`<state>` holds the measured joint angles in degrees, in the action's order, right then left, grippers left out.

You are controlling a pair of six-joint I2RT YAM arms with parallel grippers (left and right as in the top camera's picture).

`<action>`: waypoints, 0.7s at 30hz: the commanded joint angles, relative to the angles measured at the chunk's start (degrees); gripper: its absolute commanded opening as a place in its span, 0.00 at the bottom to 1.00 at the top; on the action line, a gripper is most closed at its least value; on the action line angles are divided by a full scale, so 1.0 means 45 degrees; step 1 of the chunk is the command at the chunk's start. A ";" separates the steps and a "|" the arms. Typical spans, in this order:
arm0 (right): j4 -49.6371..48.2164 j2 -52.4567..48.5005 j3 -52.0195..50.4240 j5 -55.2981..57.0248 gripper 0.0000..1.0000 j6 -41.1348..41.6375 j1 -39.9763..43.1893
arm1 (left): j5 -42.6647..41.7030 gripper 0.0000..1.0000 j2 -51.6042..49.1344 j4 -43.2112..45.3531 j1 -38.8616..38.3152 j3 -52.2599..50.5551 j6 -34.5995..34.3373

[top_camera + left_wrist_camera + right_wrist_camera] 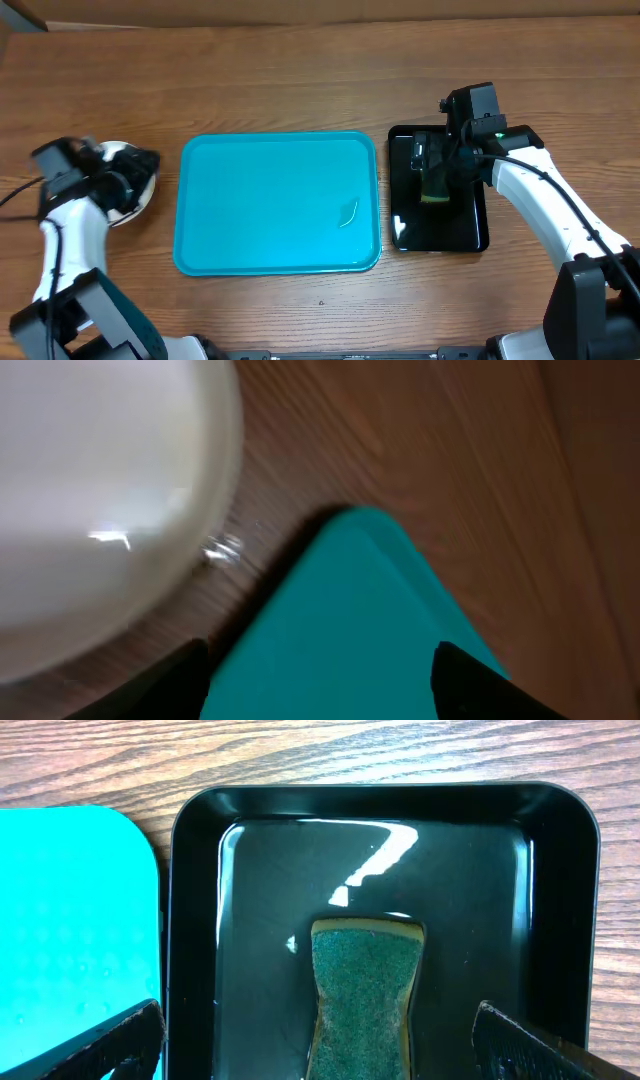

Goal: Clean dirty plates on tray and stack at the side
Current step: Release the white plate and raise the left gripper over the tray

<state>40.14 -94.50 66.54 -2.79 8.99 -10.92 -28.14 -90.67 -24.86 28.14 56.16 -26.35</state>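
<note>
Left gripper (320, 672) jaws apart, nothing held, beside white plate (100, 490) (off tray (345, 610), I note); right gripper (318, 1028) spread wide astride sponge (362, 970).

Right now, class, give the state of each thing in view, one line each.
Turquoise tray: no plates on it.
Plate: on the table, left of the tray.
Sponge: lying in the black tray.
Left gripper: open, holding nothing.
Right gripper: open, over the sponge.
</note>
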 commanded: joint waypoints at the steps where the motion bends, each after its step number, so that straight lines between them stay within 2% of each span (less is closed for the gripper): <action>1: -0.0034 0.0126 0.0121 -0.0102 1.00 -0.0015 0.0015 | -0.0709 0.73 -0.0087 -0.0087 -0.1627 -0.0024 0.1020; 6: -0.0034 0.0126 0.0121 -0.0102 1.00 -0.0015 0.0015 | 0.0175 0.79 -0.0087 -0.0097 -0.3730 -0.0024 0.1239; 7: -0.0034 0.0126 0.0121 -0.0102 1.00 -0.0019 0.0015 | 0.0495 0.86 -0.0087 -0.0136 -0.4085 -0.0024 0.1253; 8: -0.0034 0.0126 0.0121 -0.0102 1.00 -0.0015 0.0015 | 0.0811 1.00 -0.0087 -0.0175 -0.4352 -0.0024 0.1253; 12: -0.0039 0.0126 0.0121 -0.0102 1.00 -0.0015 0.0015 | 0.1773 1.00 -0.0087 -0.0340 -0.5134 -0.0024 0.1248; 21: -0.0034 0.0126 0.0121 -0.0102 1.00 -0.0015 0.0015 | 0.1933 1.00 -0.0087 -0.0330 -0.5498 -0.0024 0.1243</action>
<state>40.14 -94.50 66.54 -2.79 8.95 -10.92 -20.75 -90.67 -26.20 3.66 56.16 -22.04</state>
